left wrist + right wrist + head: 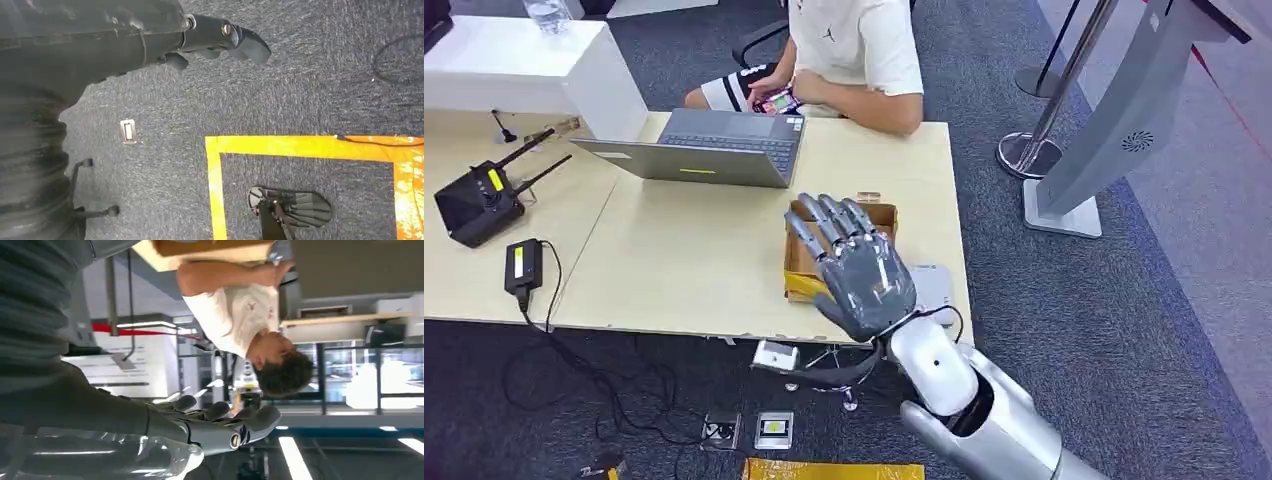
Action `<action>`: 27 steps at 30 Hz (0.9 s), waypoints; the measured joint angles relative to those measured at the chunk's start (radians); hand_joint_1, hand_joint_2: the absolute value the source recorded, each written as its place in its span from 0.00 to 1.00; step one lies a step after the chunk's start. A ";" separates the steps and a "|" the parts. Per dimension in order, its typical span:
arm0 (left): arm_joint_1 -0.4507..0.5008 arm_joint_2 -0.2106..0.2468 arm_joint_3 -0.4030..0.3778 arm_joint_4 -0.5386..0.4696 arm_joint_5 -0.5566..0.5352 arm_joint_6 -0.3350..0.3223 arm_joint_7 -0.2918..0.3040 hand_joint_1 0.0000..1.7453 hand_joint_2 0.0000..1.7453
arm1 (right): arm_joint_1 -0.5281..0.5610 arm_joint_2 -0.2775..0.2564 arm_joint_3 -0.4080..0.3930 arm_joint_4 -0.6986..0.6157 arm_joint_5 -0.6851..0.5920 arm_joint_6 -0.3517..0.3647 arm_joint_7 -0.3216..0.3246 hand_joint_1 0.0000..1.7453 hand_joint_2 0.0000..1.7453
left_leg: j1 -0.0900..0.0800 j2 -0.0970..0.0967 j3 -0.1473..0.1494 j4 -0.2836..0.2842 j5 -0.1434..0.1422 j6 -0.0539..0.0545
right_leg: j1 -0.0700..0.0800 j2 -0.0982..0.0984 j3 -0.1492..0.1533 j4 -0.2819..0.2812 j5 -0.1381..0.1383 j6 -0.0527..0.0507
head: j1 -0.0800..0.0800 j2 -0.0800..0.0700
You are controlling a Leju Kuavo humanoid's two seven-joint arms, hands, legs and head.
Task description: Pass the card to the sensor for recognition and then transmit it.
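Observation:
My right hand (856, 262) hovers over the near right part of the wooden table (694, 260), fingers spread and straight, with nothing in it. It covers much of a small open cardboard box (798, 262); what lies in the box is hidden and I see no card. A flat pale grey device (934, 285) lies just right of the box at the table's edge. In the right wrist view, the right hand (220, 427) has its fingers stretched out and bare. My left hand (220, 40) hangs over the carpet, fingers loosely extended, holding nothing.
A person in a white shirt (854, 50) sits at the far side holding a phone (776, 100). A grey laptop (714, 148) stands behind the box. A black router (479, 200) and a power adapter (522, 265) lie at the left. A stanchion (1034, 150) and a grey kiosk (1114, 130) stand at the right.

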 joint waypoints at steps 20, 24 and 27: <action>0.000 0.000 0.012 0.000 -0.029 -0.018 0.005 0.00 1.00 | -0.024 0.104 0.067 0.414 0.069 -0.213 0.033 0.00 1.00 | 0.000 0.000 0.000 0.000 0.000 0.000 | 0.000 0.000 0.000 0.000 0.000 0.000 | 0.000 0.000; 0.000 0.000 0.012 0.000 -0.028 -0.018 0.006 0.00 1.00 | -0.036 0.125 0.065 0.468 0.064 -0.235 0.038 0.00 1.00 | 0.000 0.000 0.000 0.000 0.000 0.000 | 0.000 0.000 0.000 0.000 0.000 0.000 | 0.000 0.000; 0.001 0.000 0.012 0.000 -0.031 -0.018 0.006 0.00 1.00 | -0.041 0.133 0.063 0.503 0.056 -0.239 0.050 0.00 1.00 | 0.000 0.000 0.000 0.000 0.000 0.000 | 0.000 0.000 0.000 0.000 0.000 0.000 | 0.000 0.000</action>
